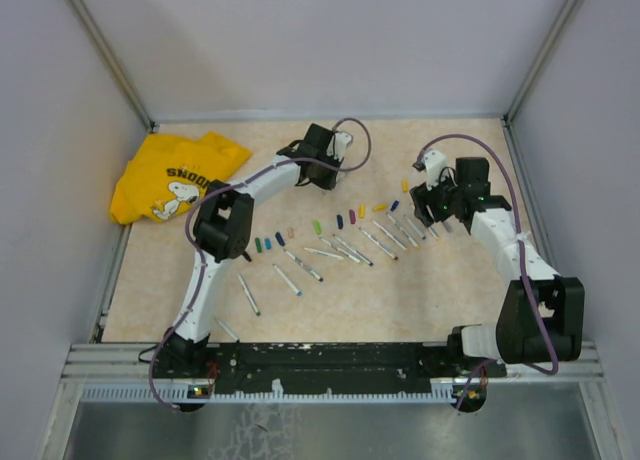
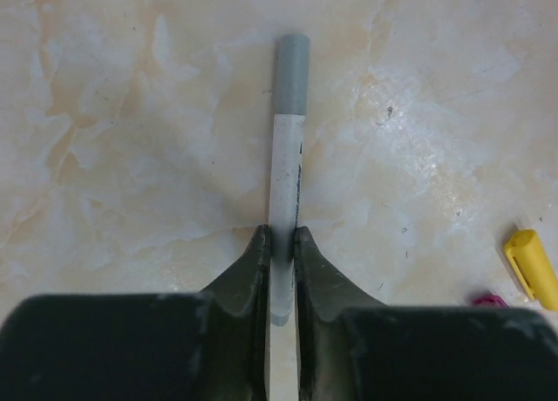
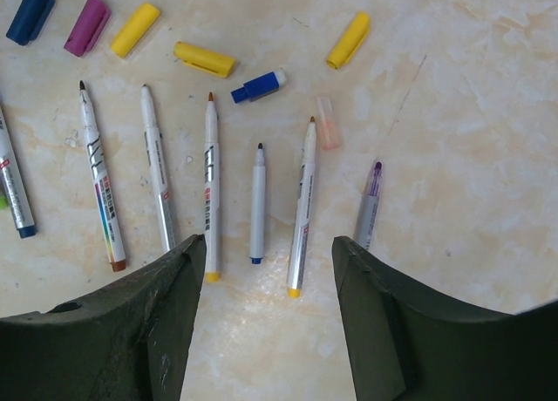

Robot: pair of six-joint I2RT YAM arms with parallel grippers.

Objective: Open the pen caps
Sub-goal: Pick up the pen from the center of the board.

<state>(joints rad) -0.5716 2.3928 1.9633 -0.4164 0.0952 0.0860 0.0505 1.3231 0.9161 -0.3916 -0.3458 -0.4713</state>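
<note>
A crumpled yellow cotton T-shirt [image 1: 170, 180] lies at the tabletop's [image 1: 150, 280] ten o'clock. The left end effector [image 2: 279, 244] pinches a slim white plastic pen barrel [image 2: 285, 174], jaws nearly together. Its stubby grey plastic cap [image 2: 292, 74] points to twelve o'clock, still on. Rightward, loose coloured plastic caps [image 3: 203, 59] lie beside uncapped white pens [image 3: 212, 192]. The right end effector [image 3: 268, 253] hovers above them, jaws wide, holding nothing. Likely best: keep the barrel clamped, bring the right jaws around the grey cap, and pull straight along the pen.
</note>
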